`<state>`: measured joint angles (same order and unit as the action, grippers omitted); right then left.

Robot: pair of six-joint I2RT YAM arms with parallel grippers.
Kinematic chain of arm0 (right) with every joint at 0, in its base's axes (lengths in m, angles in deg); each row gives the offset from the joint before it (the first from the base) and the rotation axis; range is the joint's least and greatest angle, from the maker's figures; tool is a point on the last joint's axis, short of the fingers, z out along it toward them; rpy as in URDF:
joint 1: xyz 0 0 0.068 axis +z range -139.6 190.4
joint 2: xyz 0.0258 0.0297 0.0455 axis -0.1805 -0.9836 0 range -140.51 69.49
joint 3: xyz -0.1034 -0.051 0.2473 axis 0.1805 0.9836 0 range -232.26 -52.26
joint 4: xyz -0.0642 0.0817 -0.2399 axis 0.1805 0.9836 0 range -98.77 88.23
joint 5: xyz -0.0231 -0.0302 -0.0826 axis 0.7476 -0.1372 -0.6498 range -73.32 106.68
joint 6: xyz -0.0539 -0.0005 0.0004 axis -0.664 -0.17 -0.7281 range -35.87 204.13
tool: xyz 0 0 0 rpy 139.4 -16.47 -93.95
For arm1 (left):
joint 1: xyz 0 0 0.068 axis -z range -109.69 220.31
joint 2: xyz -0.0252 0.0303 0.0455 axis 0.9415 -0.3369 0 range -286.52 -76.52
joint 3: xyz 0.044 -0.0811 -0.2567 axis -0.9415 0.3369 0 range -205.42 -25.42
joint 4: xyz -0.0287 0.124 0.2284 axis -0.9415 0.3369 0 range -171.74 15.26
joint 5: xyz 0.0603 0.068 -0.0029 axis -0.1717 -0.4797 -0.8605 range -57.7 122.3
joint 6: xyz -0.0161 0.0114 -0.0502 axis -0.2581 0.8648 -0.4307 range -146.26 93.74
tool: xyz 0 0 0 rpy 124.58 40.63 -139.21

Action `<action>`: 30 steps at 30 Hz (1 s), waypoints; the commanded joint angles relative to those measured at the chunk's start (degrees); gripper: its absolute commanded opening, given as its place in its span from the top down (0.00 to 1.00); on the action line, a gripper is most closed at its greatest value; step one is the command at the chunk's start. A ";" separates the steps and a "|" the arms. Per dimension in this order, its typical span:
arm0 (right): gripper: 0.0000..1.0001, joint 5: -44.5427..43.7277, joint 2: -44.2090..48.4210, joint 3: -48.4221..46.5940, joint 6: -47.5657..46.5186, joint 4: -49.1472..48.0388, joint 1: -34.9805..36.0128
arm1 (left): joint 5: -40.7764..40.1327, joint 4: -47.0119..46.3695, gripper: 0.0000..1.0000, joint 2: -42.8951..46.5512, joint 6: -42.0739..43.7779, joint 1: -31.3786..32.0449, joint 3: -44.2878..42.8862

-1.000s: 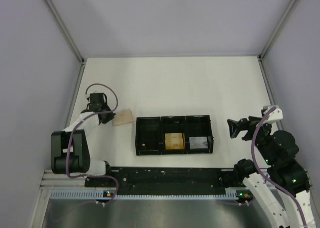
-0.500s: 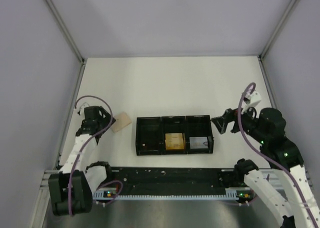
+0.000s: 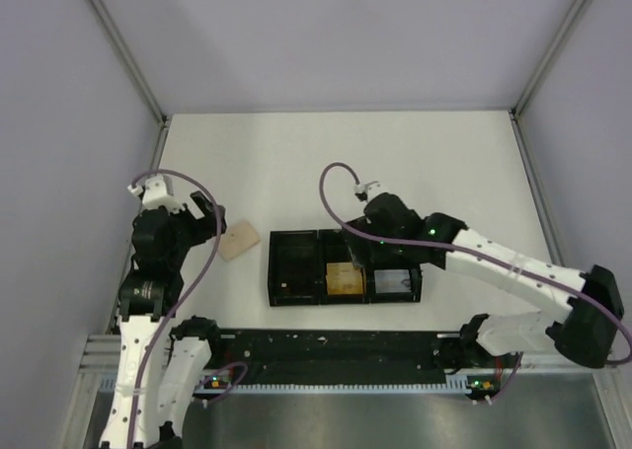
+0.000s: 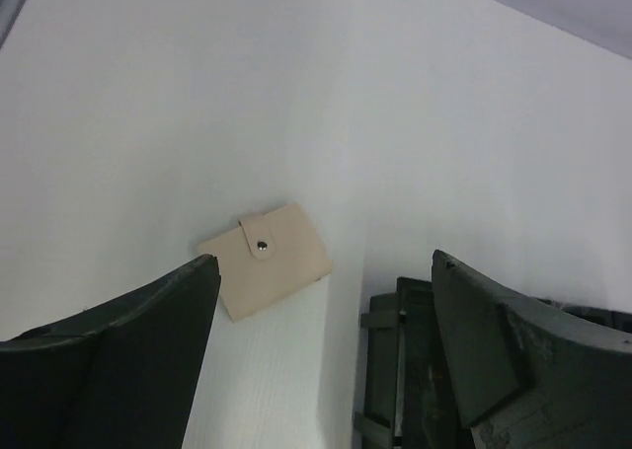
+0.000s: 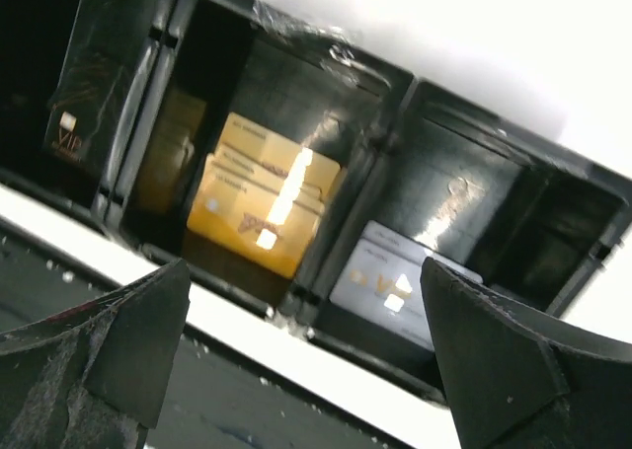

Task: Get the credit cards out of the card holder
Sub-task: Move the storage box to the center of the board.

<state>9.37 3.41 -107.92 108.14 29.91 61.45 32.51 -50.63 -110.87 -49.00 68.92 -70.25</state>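
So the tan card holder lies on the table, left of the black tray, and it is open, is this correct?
Not quite. The card holder does lie on the table, left of the black tray, but it is closed, with its flap snapped down. The left wrist view shows this.

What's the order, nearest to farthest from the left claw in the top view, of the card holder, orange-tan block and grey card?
From the left claw:
1. Card holder, lying left of the tray.
2. Orange-tan block, in the middle compartment.
3. Grey card, in the right compartment.
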 commanded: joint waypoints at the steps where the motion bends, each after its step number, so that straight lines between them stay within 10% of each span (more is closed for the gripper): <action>1: 0.02 -14.38 -11.23 -8.58 5.87 -3.78 4.85 | -3.27 1.24 0.09 3.49 6.39 4.46 3.78; 12: 0.04 -25.03 -21.63 -10.80 13.96 0.17 4.85 | -10.31 1.23 0.08 5.87 7.36 10.08 5.38; 30: 0.07 -14.05 -31.11 -11.92 14.66 -6.85 -3.85 | -11.19 1.41 0.08 6.31 7.45 11.76 5.29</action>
<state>-7.66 -24.06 -117.56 122.76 26.78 58.61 22.13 -48.00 -105.12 -42.40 80.51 -65.32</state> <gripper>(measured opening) 0.933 0.918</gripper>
